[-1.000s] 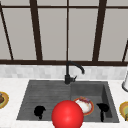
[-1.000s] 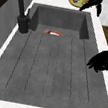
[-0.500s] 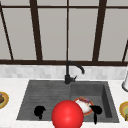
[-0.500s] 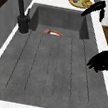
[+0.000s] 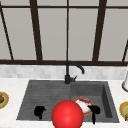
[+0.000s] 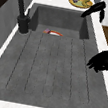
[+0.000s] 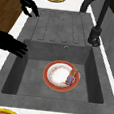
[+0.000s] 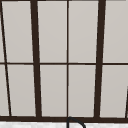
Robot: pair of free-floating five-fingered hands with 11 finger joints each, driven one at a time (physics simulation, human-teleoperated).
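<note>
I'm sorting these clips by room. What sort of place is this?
Most likely a kitchen, at the sink under a window. A black faucet stands behind the basin, a used plate lies in it, and more plates of food sit on the white counter.

front: faces sink [image 5: 30, 100] | sides: along it, sharing basin | upper: window [image 8: 67, 60]

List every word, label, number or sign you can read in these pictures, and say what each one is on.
No text can be read anywhere.
The small packet lying on the red-rimmed plate in the sink basin has coloured markings, too blurred to read.
The right robot hand hovers near that plate.
</note>
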